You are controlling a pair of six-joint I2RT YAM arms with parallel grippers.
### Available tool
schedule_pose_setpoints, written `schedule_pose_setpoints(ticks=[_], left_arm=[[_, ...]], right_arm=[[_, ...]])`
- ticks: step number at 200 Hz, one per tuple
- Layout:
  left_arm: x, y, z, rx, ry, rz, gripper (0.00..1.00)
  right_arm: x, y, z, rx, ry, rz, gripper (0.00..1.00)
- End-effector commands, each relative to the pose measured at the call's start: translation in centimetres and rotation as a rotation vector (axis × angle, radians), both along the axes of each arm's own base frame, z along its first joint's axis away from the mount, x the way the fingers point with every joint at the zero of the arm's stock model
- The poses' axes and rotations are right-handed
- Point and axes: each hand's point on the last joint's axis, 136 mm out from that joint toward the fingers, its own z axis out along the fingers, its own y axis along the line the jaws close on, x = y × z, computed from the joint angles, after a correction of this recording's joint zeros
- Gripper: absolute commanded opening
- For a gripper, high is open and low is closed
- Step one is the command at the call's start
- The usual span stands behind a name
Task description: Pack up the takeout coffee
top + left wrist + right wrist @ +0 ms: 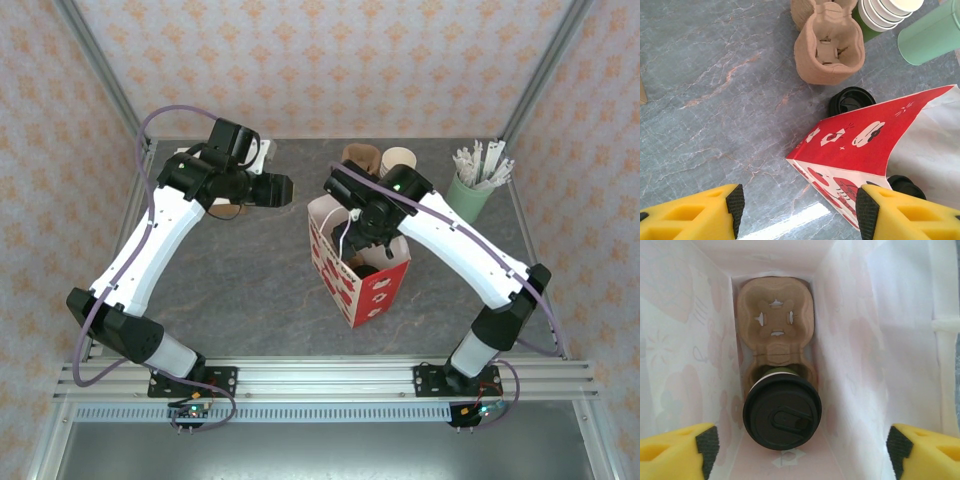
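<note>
Takeout coffee, a small dark green paper cup with a round black plastic lid [782, 412], stands in one pocket of a brown moulded-pulp cup carrier [775, 315] (seen from straight above) inside the red-and-white paper bag [368, 290] on the grey marble desk [250, 280]. The right hand [803, 447] is spread wide over it, its pads clear of the lid. The left hand [800, 207] is also spread and holds nothing, just beside the bag.
</note>
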Motion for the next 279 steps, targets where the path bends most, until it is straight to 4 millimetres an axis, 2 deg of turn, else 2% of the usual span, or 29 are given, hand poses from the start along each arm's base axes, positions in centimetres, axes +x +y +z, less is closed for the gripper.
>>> schedule_pose_setpoints(ticks=[1,47,77,91,144,172,219,253,279], left_arm=[[0.0,0.4,1.6,0.004,-0.06,0.016,0.64],[0.0,0.4,1.6,0.006,-0.061,0.016,0.64],[0.0,0.5,1.6,0.007,-0.064,0.018,0.64],[0.0,0.6,1.5,0.011,-0.061,0.021,0.64],[-0.1,1.1,2.2,0.021,-0.087,0.036,0.64],[-0.2,1.5,2.7,0.026,-0.112,0.056,0.65],[-0.2,3.4,4.5,0.043,-0.216,0.145,0.7],[-0.7,5.3,5.9,0.054,-0.291,0.224,0.79],[-1.3,6.5,6.7,0.054,-0.338,0.274,0.84]], right_arm=[[-0.4,-1.8,1.8,-0.031,-0.032,0.01,0.85],[-0.9,-3.4,1.5,-0.127,-0.02,0.065,0.85],[-0.9,-3.3,1.4,-0.119,-0.03,0.065,0.81],[-0.9,-3.4,1.9,-0.1,-0.049,0.063,0.76],[-1.3,-4.7,4.8,-0.079,-0.118,0.07,0.76],[-1.4,-4.0,7.1,0.032,-0.182,0.07,0.76],[-1.0,-3.6,13.1,0.239,-0.366,0.027,0.75],[-0.7,-5.3,16.8,0.316,-0.503,-0.029,0.76],[-0.1,-8.0,17.9,0.327,-0.554,-0.115,0.76]])
